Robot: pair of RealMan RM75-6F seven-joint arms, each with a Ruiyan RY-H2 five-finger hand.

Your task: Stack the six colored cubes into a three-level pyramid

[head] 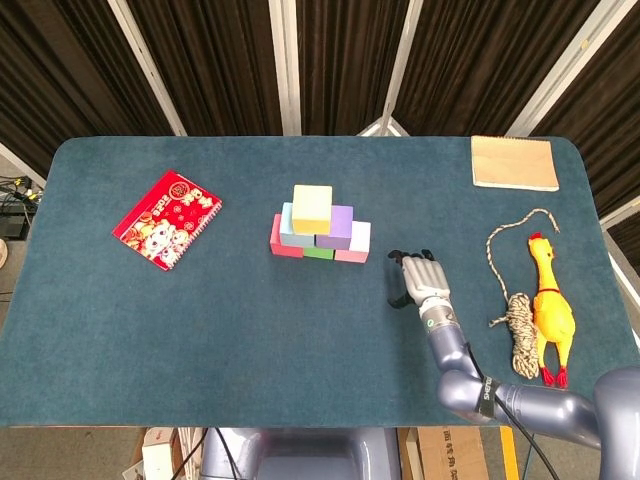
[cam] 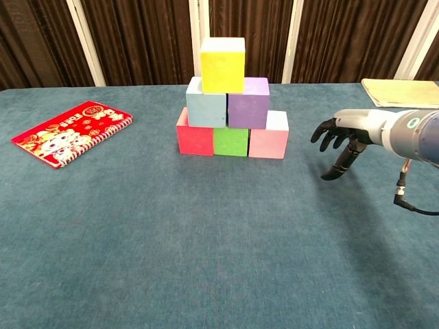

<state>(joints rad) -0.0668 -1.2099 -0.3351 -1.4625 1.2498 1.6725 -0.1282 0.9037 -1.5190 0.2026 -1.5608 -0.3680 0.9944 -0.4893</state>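
Six cubes stand as a pyramid at the table's middle. The bottom row is a red cube [cam: 194, 139], a green cube [cam: 230, 141] and a pink cube [cam: 268, 140]. On them sit a light blue cube [cam: 206, 107] and a purple cube [cam: 247, 105]. A yellow cube [cam: 222, 64] [head: 312, 208] tops the stack. My right hand [cam: 338, 140] [head: 420, 278] hovers to the right of the pink cube, apart from it, fingers spread and holding nothing. My left hand shows in neither view.
A red notebook [head: 167, 219] lies at the left. At the right lie a tan pad [head: 514, 162], a rope [head: 515, 320] and a yellow rubber chicken [head: 549, 305]. The table's front edge runs close below my arm.
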